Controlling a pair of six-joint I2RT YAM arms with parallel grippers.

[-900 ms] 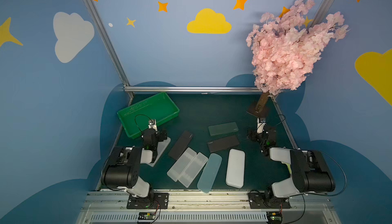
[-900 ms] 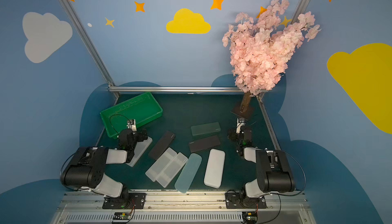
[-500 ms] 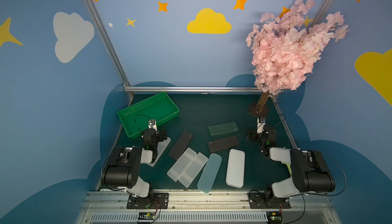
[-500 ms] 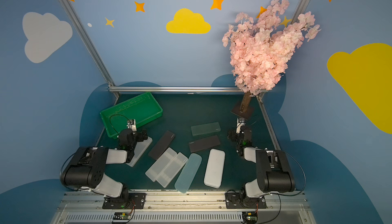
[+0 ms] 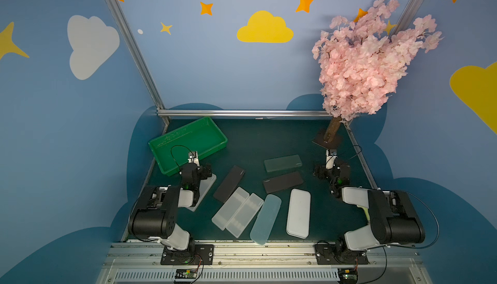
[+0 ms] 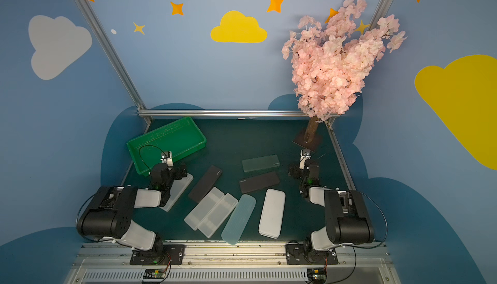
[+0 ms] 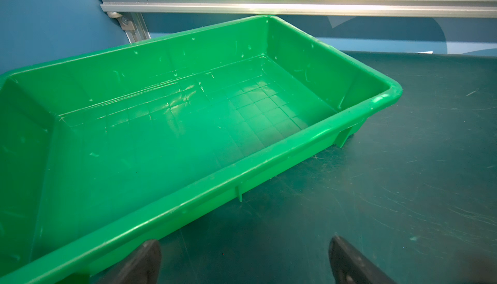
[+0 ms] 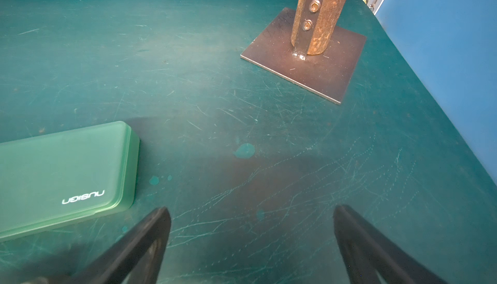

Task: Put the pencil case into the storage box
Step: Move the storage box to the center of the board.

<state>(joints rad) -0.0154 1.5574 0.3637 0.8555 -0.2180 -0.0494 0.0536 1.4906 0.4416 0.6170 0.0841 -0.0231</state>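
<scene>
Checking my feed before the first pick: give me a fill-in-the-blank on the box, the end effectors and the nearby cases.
1. The storage box is ____ inside.
2. The left end effector stands ____ and holds nothing.
3. The pencil case nearest the right end effector is ____ in colour.
4. The black pencil cases number ____.

Missing words: empty; open; green; two.

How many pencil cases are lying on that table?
7: green case and black case mid-table, second black case left of them, clear open case, pale blue case and white case in front, last case partly hidden under the left arm.
</scene>
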